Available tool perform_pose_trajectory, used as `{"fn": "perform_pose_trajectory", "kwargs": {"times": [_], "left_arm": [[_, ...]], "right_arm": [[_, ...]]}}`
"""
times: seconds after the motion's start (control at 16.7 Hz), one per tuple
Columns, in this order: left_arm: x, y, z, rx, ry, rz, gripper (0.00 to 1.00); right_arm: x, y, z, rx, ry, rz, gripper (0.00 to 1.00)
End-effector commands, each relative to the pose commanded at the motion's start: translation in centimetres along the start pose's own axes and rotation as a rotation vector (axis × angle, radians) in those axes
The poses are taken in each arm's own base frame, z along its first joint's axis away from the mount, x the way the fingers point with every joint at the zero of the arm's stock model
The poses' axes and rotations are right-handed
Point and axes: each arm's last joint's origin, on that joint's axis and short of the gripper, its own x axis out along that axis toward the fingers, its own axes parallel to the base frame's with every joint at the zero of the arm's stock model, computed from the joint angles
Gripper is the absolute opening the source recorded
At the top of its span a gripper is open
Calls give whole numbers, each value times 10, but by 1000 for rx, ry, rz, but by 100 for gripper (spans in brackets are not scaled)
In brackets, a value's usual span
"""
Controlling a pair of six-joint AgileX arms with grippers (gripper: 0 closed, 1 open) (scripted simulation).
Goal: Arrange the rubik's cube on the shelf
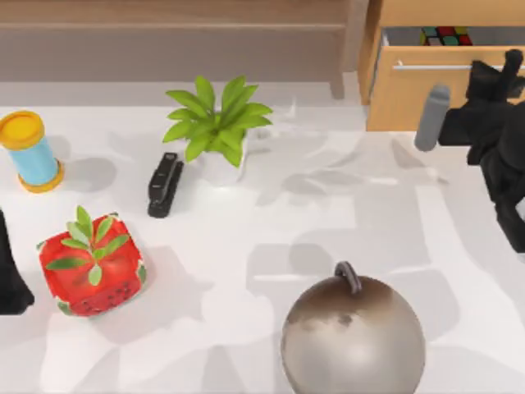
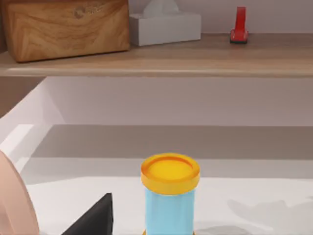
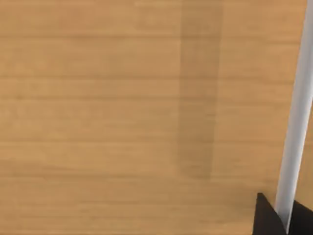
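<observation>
Red strawberry-patterned cube (image 1: 92,267); yellow-capped blue cylinder (image 1: 29,151).

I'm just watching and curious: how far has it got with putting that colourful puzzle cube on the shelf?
Done so far: the drawer stands open, and the rubik's cube lies inside it. In hand: the right gripper is at the drawer's silver handle, close against the wooden front. Left: nobody holds the cube yet, so it must be picked out, carried over and set on the shelf. The left arm sits at the table's left edge.
</observation>
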Motion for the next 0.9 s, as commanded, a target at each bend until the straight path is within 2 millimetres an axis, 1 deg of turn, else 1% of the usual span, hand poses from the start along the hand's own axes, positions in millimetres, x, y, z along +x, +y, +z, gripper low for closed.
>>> {"fn": "perform_pose_trajectory", "kwargs": {"times": [0.12,0.18,0.42,0.54,0.66,0.84,0.9], "left_arm": [[0,0,0,0,0,0,100],[0,0,0,0,0,0,100],[0,0,0,0,0,0,100],[0,0,0,0,0,0,100],[0,0,0,0,0,0,100],[0,0,0,0,0,0,100],[0,0,0,0,0,0,100]], "right_arm": [[-13,-1,0,2,1,-7,0],[-16,-2,0,3,1,-12,0],[-16,-1,-1,3,2,-9,0],[-19,-2,-1,5,5,-13,0],[-33,-2,0,6,2,-13,0],[-64,2,0,0,0,2,0],[-72,1,0,0,1,-1,0]]}}
